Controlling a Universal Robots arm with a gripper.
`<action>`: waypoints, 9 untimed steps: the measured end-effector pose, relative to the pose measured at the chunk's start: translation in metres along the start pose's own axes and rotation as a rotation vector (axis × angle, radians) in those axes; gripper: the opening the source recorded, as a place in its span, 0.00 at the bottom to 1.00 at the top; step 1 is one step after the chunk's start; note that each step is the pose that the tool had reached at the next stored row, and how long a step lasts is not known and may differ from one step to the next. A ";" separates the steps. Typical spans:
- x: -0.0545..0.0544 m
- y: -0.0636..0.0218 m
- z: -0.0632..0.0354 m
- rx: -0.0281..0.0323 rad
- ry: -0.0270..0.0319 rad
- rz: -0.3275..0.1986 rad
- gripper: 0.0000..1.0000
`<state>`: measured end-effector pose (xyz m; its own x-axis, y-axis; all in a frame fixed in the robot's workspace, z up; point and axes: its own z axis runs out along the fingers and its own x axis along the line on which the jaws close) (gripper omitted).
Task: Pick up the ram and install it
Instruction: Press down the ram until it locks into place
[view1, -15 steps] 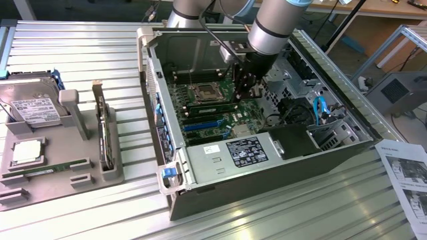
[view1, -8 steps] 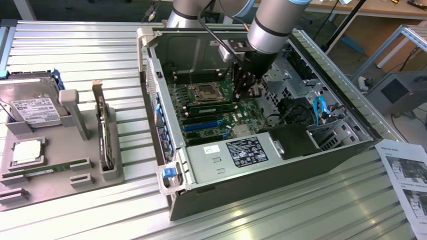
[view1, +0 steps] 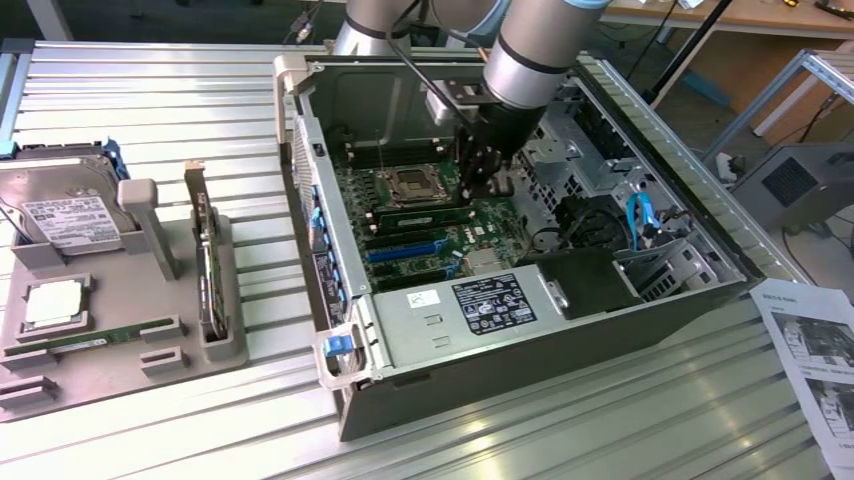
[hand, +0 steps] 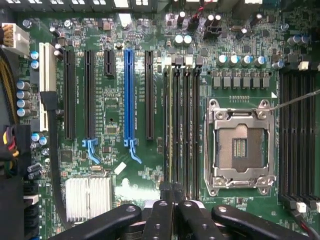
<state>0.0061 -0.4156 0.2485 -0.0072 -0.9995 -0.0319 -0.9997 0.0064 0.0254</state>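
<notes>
Lying on the grey tray (view1: 147, 372) at near left, a second green memory stick (view1: 94, 338) sits well apart from the open computer case (view1: 534, 365). Inside the case, beyond the power supply (view1: 467, 300), the gripper (view1: 478, 190) (hand: 173, 192) has its jaws shut above the end of the ram (hand: 172, 130), which stands edge-up in a motherboard slot. The empty CPU socket (hand: 241, 147) is just beside it, farther in.

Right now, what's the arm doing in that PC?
The gripper is shut, down inside the open computer case, right over the memory slots beside the empty processor socket. A ram stick looks seated edge-on in the slot under it. Another green stick lies on the grey tray outside.
</notes>
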 end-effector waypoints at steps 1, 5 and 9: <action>0.000 0.0026 0.0001 0.0000 0.0001 0.000 0.11; 0.000 0.0145 0.0004 0.0003 -0.0001 0.001 0.11; 0.000 0.0261 0.0008 0.0005 -0.0003 0.002 0.11</action>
<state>-0.0200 -0.4156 0.2484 -0.0092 -0.9994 -0.0321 -0.9997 0.0084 0.0250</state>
